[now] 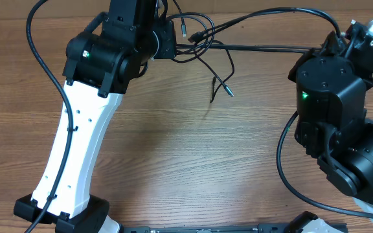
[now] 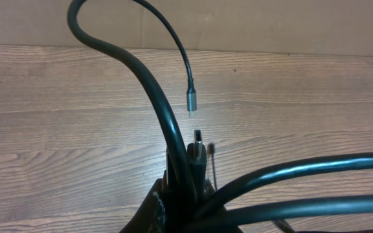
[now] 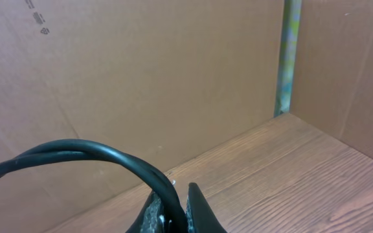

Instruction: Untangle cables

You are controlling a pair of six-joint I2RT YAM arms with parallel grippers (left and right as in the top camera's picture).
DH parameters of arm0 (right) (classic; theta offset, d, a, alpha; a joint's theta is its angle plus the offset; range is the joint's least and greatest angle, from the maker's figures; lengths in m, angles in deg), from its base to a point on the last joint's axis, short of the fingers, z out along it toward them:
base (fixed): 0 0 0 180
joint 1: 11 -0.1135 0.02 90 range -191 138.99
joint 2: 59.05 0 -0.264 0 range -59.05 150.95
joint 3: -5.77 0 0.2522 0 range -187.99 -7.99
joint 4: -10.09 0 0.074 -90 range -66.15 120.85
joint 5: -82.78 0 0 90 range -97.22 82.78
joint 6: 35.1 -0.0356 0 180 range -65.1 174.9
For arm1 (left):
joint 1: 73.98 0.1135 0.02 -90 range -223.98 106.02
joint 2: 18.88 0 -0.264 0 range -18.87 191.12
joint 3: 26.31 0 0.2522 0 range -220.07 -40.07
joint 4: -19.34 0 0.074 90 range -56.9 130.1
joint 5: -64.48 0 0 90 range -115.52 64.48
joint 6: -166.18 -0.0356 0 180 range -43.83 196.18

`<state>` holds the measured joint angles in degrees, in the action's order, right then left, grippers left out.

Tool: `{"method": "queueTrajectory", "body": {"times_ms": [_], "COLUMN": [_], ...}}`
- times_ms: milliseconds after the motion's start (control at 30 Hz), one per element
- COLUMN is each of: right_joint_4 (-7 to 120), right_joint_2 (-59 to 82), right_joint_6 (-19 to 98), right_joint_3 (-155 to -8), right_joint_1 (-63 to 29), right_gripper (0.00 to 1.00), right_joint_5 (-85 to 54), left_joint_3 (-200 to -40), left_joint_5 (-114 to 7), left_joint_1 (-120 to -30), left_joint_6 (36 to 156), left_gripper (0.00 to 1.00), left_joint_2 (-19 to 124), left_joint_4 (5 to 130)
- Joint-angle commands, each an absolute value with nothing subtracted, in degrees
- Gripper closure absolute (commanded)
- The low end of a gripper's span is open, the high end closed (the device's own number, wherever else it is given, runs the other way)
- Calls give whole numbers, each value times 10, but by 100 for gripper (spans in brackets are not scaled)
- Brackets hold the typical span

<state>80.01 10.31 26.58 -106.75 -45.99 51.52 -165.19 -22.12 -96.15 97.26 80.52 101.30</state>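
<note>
Your left claw (image 2: 186,176) and right claw (image 3: 175,206) both pinch the thin black cables (image 1: 264,46), stretched between them, silver tips dangling.

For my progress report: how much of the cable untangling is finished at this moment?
Done: little; no cable lies apart from the others. In hand: the left claw and the right claw are both shut on the cables, with strands stretched between them. Remaining: the strands cross in a bunch beside the left claw, and a silver-tipped plug end hangs loose there.
</note>
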Motion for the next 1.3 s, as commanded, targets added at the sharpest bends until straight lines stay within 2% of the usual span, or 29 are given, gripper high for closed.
{"method": "queueTrajectory", "body": {"times_ms": [0,100,133,200,233,267,533,900,967,1100,1267], "right_joint_4": [806,808,808,808,808,808,781,827,852,909,917], "right_joint_2": [21,21,21,21,21,21,21,41,56,99,135], "right_joint_6": [279,279,279,279,283,294,447,447,448,447,443], "right_joint_3": [-1085,-1085,-1085,-1085,-1085,-1085,-1085,-1085,-1085,-1085,-1085], "right_joint_1": [-428,-428,-428,-428,-428,-428,-428,-428,-428,-428,-427], "right_gripper": [96,95,84,43,11,0,0,0,0,0,0], "right_joint_5": [764,763,761,739,709,684,435,235,200,214,205], "left_joint_3": [-1646,-1646,-1646,-1646,-1646,-1646,-1646,-1646,-1646,-1646,-1646], "left_joint_5": [-27,-27,-27,-27,-27,-27,-27,-58,-97,-221,-503], "left_joint_1": [-912,-912,-912,-912,-912,-912,-912,-913,-913,-913,-913], "left_joint_6": [956,956,955,955,956,956,955,957,956,928,828], "left_gripper": [96,96,96,96,96,96,96,96,96,96,96], "left_joint_2": [818,818,818,818,818,819,819,819,819,819,819], "left_joint_4": [1033,1033,1033,1033,1033,1033,1031,1029,1025,1004,960]}}
